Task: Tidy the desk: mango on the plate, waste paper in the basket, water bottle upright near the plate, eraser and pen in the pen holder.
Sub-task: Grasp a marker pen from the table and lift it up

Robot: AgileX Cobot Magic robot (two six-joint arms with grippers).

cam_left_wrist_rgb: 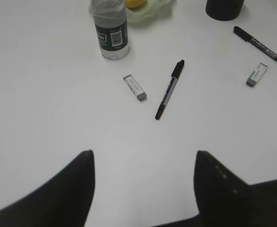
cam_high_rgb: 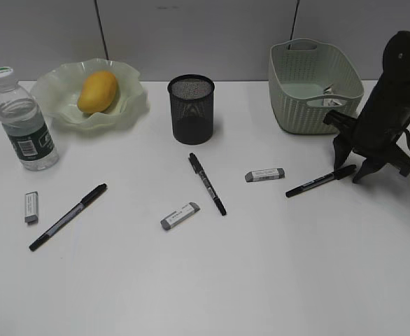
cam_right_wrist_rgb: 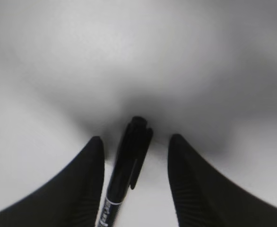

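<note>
The mango lies in the wavy green plate. The water bottle stands upright left of the plate. The waste paper lies inside the basket. The black mesh pen holder stands at mid-desk. Three pens and three erasers lie on the desk. My right gripper is open and low, its fingers on either side of the right pen's cap. My left gripper is open and empty above bare desk.
The left wrist view shows the bottle, an eraser, a pen, another pen and another eraser ahead of the left gripper. A grey wall stands behind the desk.
</note>
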